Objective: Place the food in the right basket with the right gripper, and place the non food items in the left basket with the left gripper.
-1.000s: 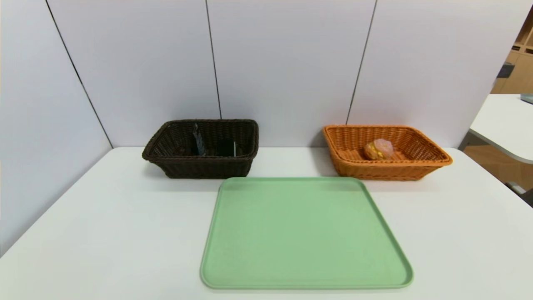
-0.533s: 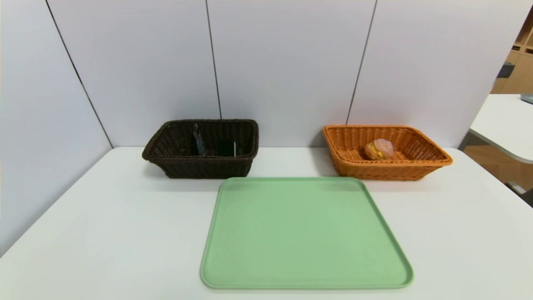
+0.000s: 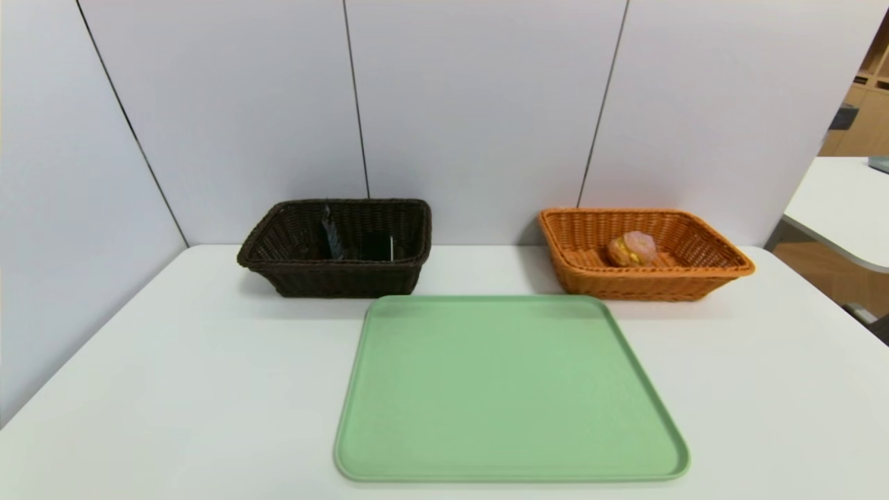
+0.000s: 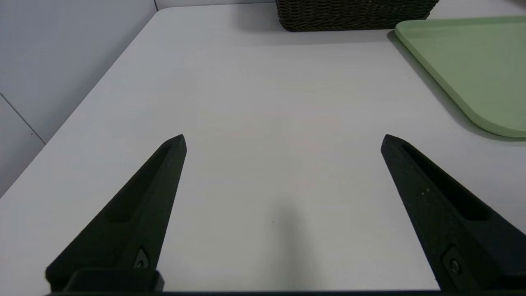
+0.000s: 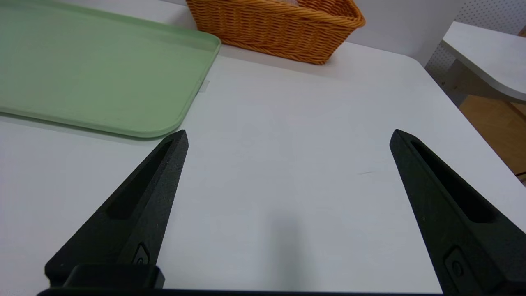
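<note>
A bun [image 3: 632, 249], likely light, soft and best gripped gently around its sides, is seen in the orange wicker basket [image 3: 646, 273] at far right; the left gripper [image 4: 283, 139] and right gripper [image 5: 289, 135] are held wide open, empty, above the near table [image 3: 208, 389]

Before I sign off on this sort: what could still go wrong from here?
Little, as the bun already lies in the orange basket and the pouch and bar are in the brown basket.
1. The pouch leans upright, so a bump to that basket might topple it.
2. The left claw and right claw are open over the table; a low sweep could catch the tray.
</note>
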